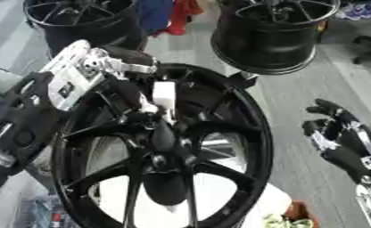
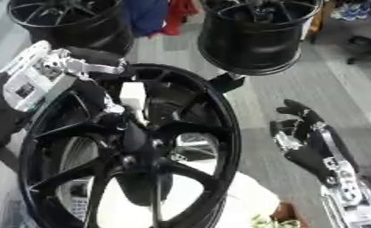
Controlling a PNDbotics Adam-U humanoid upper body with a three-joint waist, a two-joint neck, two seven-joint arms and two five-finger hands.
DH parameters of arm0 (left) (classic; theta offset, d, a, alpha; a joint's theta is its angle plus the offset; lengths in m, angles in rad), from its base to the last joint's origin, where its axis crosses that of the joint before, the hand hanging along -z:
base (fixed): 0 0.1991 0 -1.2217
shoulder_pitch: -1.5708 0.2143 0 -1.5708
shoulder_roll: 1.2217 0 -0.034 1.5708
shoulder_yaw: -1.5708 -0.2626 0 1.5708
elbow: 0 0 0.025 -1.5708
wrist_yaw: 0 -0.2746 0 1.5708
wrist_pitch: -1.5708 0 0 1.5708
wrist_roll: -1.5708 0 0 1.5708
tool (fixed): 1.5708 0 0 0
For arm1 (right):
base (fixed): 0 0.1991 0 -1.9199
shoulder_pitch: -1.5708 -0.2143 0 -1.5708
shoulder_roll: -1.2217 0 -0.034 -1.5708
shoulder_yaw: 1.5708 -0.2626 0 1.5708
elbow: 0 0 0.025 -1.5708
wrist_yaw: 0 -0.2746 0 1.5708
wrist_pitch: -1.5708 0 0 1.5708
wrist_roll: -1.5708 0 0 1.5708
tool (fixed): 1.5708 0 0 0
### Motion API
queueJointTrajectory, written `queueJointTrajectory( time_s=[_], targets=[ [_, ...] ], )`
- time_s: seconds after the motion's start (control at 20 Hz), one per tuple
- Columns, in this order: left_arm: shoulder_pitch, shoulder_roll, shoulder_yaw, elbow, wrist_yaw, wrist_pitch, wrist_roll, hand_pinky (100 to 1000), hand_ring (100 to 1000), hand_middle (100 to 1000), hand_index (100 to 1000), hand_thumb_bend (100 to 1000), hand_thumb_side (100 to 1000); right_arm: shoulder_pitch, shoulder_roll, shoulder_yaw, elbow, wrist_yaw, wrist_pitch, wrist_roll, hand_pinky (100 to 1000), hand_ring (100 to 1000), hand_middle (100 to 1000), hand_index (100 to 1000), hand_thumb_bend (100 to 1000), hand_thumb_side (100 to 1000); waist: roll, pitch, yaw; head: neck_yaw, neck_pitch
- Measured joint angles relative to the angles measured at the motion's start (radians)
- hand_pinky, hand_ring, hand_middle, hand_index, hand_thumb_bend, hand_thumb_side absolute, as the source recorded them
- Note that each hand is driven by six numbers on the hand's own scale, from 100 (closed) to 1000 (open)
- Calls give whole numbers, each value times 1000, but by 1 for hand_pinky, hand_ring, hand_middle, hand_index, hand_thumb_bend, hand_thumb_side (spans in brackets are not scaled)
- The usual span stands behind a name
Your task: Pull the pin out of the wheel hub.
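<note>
Left hand (image 1: 114,67), black with silver joints, reaches over large black spoked wheel hub (image 1: 161,151); fingers curled by white block-shaped pin (image 1: 163,95) at hub centre, contact not discernible. Right hand (image 2: 302,138) hangs well right of hub, fingers relaxed, apart, holding nothing.

Large black spoked alloy wheel hub (image 1: 161,147) stands in the foreground, left of centre. White block-shaped pin (image 1: 164,95) sits just above the hub's centre, between the upper spokes. Left hand (image 1: 114,71) reaches in from the left edge over the hub's upper rim, beside the pin. Right hand (image 2: 302,133) stands apart at the right. Two black wheel rims sit behind, raised above the floor (image 1: 313,89): one rear left (image 1: 83,20), one rear right (image 1: 274,31).
</note>
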Motion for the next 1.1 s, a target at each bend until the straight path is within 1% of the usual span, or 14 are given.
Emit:
queueJointTrajectory(
  time_s=[0.05, 0.1, 0.3, 0.35, 0.45, 0.65, 0.8, 0.9, 1.1],
  targets=[
    [0, 0, 0, 0, 1, 3, 5, 322, 442, 488, 697, 122, 520, 0, 0, 0, 0, 0, 0, 0, 642, 651, 771, 887, 249, 271, 0, 0, 0, 0, 0],
    [0, 0, 0, 0, 2, 7, 12, 284, 413, 462, 671, 100, 514, 0, 0, 0, 0, 0, 0, 0, 642, 651, 771, 887, 249, 271, 0, 0, 0, 0, 0],
    [0, 0, 10, -6, 19, 28, 62, 212, 359, 409, 618, 100, 516, 0, 0, 0, 0, 0, 0, 0, 642, 651, 771, 887, 248, 271, -1, 0, 2, 0, 0],
    [0, 0, 15, -10, 27, 36, 78, 182, 337, 388, 596, 100, 512, 0, 0, 0, 0, 0, 0, 1, 643, 651, 771, 887, 249, 271, -1, 0, 3, 0, 0],
    [-1, 0, 26, -20, 48, 51, 111, 145, 311, 361, 570, 100, 485, 0, 0, 0, 0, 0, 0, 1, 643, 651, 771, 887, 248, 271, -1, 0, 4, 0, 0],
    [-8, 12, 50, -46, 97, 77, 172, 112, 291, 344, 557, 100, 477, 0, 0, 0, 0, 0, 0, 2, 643, 651, 771, 887, 249, 271, -3, 0, 4, 0, 0],
    [-27, 40, 88, -76, 135, 97, 210, 102, 287, 343, 558, 100, 471, 0, 0, 0, 1, 0, -1, 2, 643, 651, 771, 887, 248, 271, -3, 0, 4, 0, 0],
    [-36, 68, 123, -101, 156, 110, 235, 100, 287, 343, 560, 100, 465, 0, 0, 0, 1, 0, -1, 2, 643, 651, 771, 887, 249, 271, -3, -1, 6, -1, 0],
    [-27, 152, 207, -146, 172, 133, 291, 128, 312, 367, 583, 100, 454, 2, 0, -2, 2, 0, -1, 1, 643, 651, 771, 887, 248, 270, 1, -4, 20, -10, 0]
  ],
)
